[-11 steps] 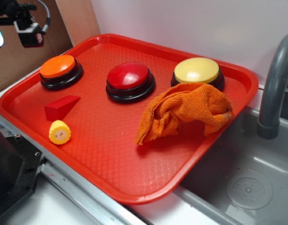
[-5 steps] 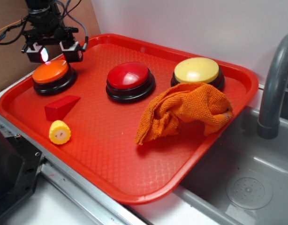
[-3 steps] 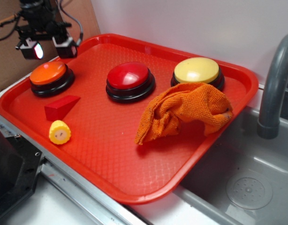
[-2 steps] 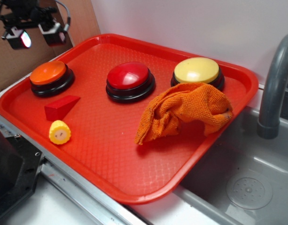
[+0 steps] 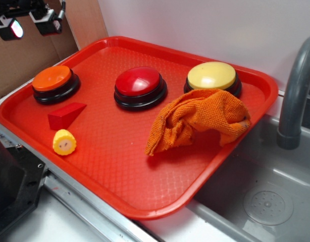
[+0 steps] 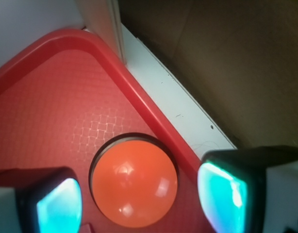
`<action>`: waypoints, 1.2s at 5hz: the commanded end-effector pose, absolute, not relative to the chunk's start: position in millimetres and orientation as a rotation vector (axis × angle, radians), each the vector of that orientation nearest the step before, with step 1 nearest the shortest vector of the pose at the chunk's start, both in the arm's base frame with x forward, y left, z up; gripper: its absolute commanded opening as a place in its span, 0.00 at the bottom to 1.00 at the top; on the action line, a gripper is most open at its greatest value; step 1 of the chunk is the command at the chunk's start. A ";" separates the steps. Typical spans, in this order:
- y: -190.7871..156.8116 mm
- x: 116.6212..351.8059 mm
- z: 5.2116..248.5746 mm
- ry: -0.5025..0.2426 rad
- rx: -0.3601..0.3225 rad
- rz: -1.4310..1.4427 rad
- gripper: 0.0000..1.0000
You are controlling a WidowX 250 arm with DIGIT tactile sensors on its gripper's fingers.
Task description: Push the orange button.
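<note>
The orange button (image 5: pixel 53 79) sits on its black base at the far left of the red tray (image 5: pixel 119 166). My gripper (image 5: pixel 28 26) hangs open high above it, near the top left corner, touching nothing. In the wrist view the orange button (image 6: pixel 134 187) shows between and well below the two glowing fingers (image 6: pixel 223 196), with the gripper (image 6: pixel 141 201) centred over it. Nothing is held.
On the tray are a red button (image 5: pixel 140 83), a yellow button (image 5: pixel 212 76), an orange woven cloth (image 5: pixel 198 121) against the yellow one, a red wedge block (image 5: pixel 65 115) and a yellow corn toy (image 5: pixel 64 142). A sink (image 5: pixel 266 201) and grey faucet (image 5: pixel 295 96) lie right. Cardboard (image 5: pixel 23 60) stands behind.
A second ago the gripper was down on the orange button. It has since risen up and to the left, clear of it. The button sits slightly left of where it first was.
</note>
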State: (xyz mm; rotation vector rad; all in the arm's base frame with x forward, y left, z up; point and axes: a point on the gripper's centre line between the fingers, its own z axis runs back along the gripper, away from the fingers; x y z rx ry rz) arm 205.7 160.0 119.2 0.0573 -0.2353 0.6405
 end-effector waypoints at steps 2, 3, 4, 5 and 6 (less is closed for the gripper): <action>169.4 194.1 153.5 -0.300 0.070 0.656 1.00; 171.8 194.6 156.5 -0.307 0.037 0.642 1.00; 166.7 197.4 163.0 -0.315 0.044 0.632 1.00; 156.7 201.9 168.5 -0.330 0.009 0.587 1.00; 152.8 205.3 169.2 -0.341 0.035 0.527 1.00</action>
